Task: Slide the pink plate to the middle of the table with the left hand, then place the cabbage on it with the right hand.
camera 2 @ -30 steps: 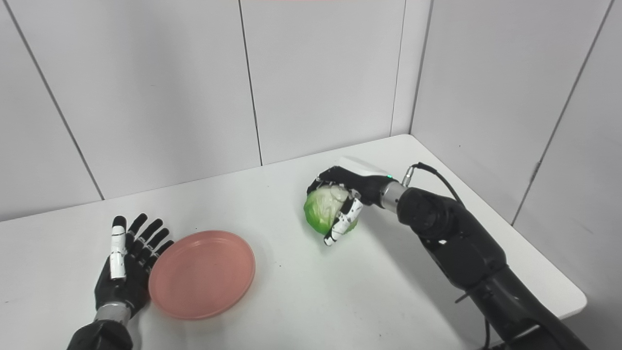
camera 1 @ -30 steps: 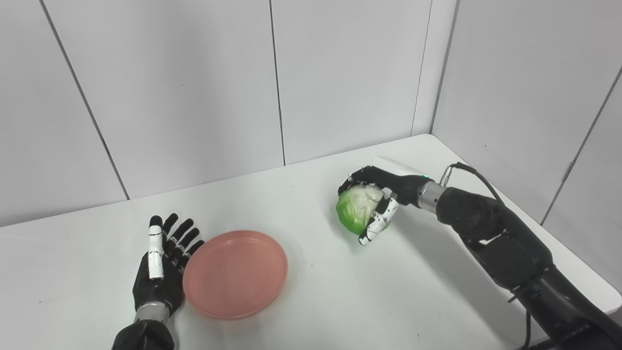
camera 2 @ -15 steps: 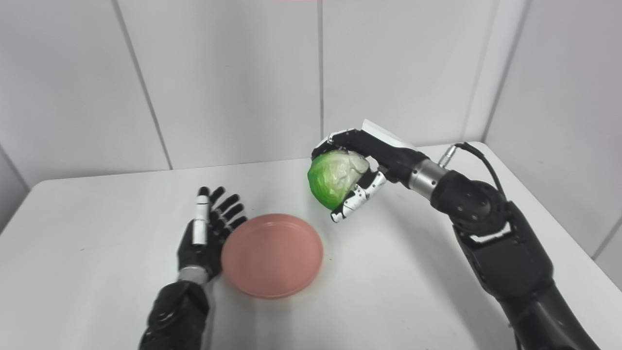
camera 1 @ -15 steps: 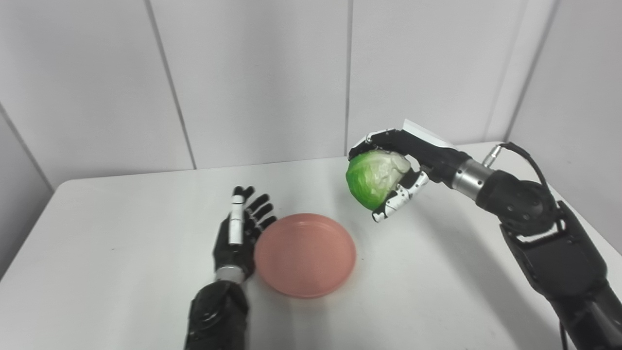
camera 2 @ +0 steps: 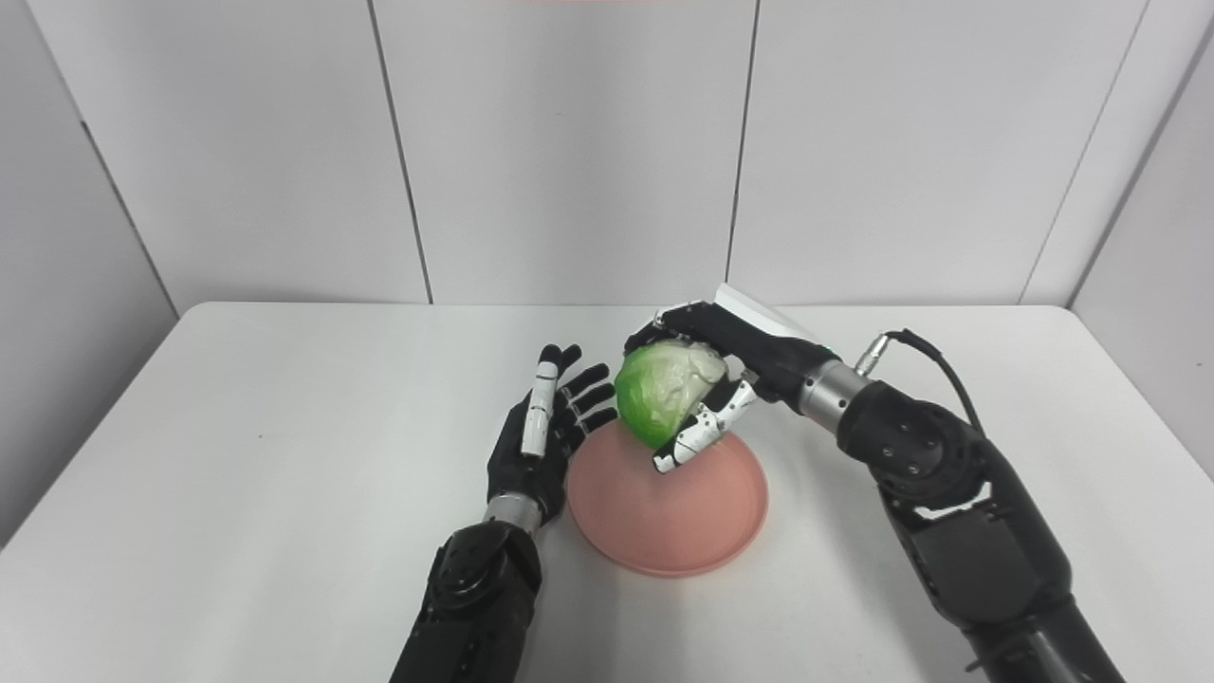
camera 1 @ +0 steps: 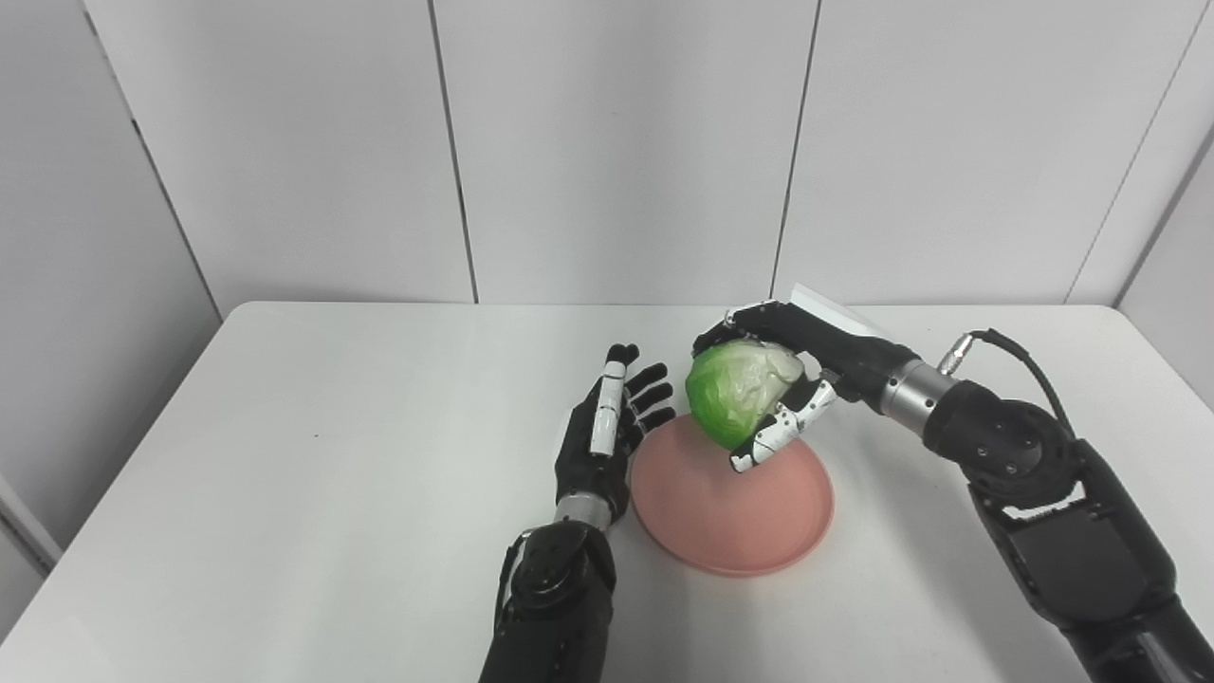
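Observation:
A round pink plate (camera 1: 735, 507) lies flat near the middle of the white table (camera 1: 285, 446). My left hand (camera 1: 607, 441) is open, fingers spread and pointing away from me, its edge against the plate's left rim. My right hand (camera 1: 797, 365) is shut on a green cabbage (camera 1: 740, 391) and holds it in the air above the plate's far left part, close to the left hand's fingertips. In the right eye view the cabbage (camera 2: 664, 391) hangs over the plate (camera 2: 669, 517), with the right hand's fingers curled over its top and far side.
Grey wall panels stand right behind the table's far edge. A side wall rises past the left edge (camera 1: 114, 446). Bare white tabletop stretches to the left of my left arm and to the right of the plate.
The camera has swung, shifting the whole picture. The right hand has carried the cabbage leftward from beside the plate to above its far left part. The left hand still rests against the plate's rim.

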Action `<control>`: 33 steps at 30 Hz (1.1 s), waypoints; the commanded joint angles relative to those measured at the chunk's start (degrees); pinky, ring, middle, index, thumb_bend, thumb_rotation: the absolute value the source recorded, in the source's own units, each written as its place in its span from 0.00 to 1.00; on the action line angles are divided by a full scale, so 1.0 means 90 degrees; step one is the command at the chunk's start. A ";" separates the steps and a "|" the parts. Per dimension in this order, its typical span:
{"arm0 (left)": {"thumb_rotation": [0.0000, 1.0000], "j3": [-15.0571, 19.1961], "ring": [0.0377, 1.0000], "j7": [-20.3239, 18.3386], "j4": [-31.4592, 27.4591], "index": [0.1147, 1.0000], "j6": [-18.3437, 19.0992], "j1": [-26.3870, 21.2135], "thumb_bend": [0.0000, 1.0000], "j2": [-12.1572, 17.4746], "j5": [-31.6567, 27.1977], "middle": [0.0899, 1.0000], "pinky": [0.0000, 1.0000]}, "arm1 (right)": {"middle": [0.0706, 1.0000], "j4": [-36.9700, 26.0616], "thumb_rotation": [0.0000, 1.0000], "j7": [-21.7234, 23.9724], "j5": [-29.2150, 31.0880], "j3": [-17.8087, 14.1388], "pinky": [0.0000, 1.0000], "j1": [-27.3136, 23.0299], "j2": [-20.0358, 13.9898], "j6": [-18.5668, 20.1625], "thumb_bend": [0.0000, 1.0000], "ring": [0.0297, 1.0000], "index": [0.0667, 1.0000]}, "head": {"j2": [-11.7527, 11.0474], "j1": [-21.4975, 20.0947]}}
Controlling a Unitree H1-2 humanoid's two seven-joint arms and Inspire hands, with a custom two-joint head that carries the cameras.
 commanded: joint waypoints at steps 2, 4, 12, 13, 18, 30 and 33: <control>0.86 0.0094 0.78 0.0197 0.0213 0.84 0.0228 0.0270 0.62 0.0095 0.0023 0.78 0.72 | 0.40 0.0262 0.00 -0.0214 -0.0423 0.0317 0.28 -0.0361 0.0035 -0.0669 0.52 0.36 0.51 | -0.0002 0.0003; 0.86 0.0121 0.77 0.0203 0.0289 0.84 0.0187 0.0248 0.62 0.0076 -0.0008 0.77 0.71 | 0.41 0.0509 0.00 -0.0273 -0.0790 0.0596 0.32 -0.0378 0.0050 -0.0863 0.53 0.39 0.50 | 0.0010 -0.0012; 0.84 0.0157 0.76 0.0186 0.0169 0.82 0.0280 0.0255 0.63 -0.0013 -0.0089 0.75 0.70 | 0.41 0.1062 0.00 -0.0307 -0.1283 0.1003 0.36 -0.0444 0.0141 -0.1336 0.53 0.41 0.50 | 0.0086 -0.0109; 0.83 0.0161 0.75 0.0191 0.0161 0.82 0.0291 0.0255 0.64 -0.0012 -0.0085 0.74 0.69 | 0.40 0.1063 0.00 -0.0283 -0.1302 0.1005 0.37 -0.0449 0.0143 -0.1334 0.53 0.42 0.50 | 0.0086 -0.0109; 0.84 0.0149 0.74 0.0197 0.0166 0.83 0.0293 0.0262 0.63 0.0021 -0.0022 0.74 0.68 | 0.40 0.1038 0.00 -0.0078 -0.1387 0.1003 0.36 -0.0475 0.0145 -0.1051 0.53 0.41 0.50 | 0.0104 -0.0174; 0.84 0.0165 0.75 0.0163 0.0076 0.82 0.0399 0.0257 0.62 0.0012 -0.0082 0.75 0.69 | 0.43 0.0702 0.00 0.0223 -0.1796 0.1048 0.38 -0.0302 0.0093 -0.0752 0.55 0.43 0.57 | 0.0125 -0.0260; 0.85 0.0171 0.74 0.0151 0.0033 0.82 0.0440 0.0271 0.61 0.0030 -0.0084 0.75 0.68 | 0.64 0.0653 0.19 0.0543 -0.1668 0.1062 0.54 -0.0315 0.0042 -0.0667 0.95 0.60 0.68 | 0.0120 -0.0284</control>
